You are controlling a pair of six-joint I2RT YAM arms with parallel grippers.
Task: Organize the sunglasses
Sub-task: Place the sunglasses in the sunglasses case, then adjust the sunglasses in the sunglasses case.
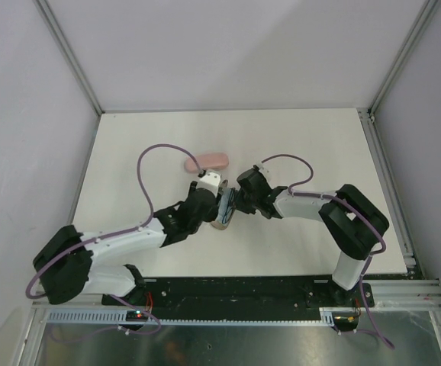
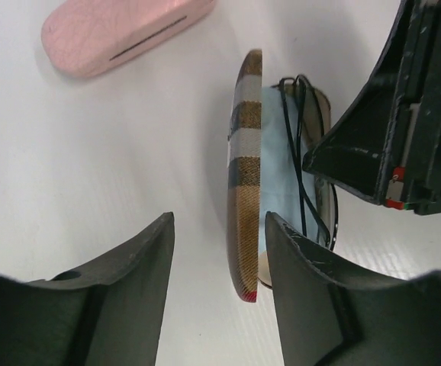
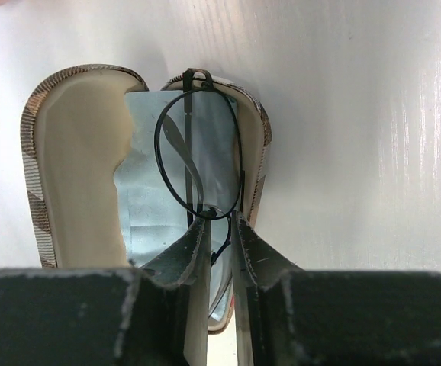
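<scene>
A tan plaid case [image 3: 75, 168] lies open on the white table, lined with a light blue cloth [image 3: 148, 206]. One pair of sunglasses [image 3: 205, 160], dark wire with round clear lenses, rests on the cloth inside it. My right gripper [image 3: 219, 217] is shut on the wire frame near the bridge. In the left wrist view the case's lid [image 2: 245, 191] stands edge-on, with the sunglasses [image 2: 300, 175] behind it. My left gripper [image 2: 219, 221] is open, and the lid's near end sits between its fingers, close to the right one. Both grippers meet over the case [image 1: 223, 217] in the top view.
A closed pink case [image 1: 207, 162] lies just beyond the grippers; it is at the upper left [image 2: 121, 34] in the left wrist view. My right gripper's black body [image 2: 403, 114] is close on the right of the plaid case. Grey walls surround the table.
</scene>
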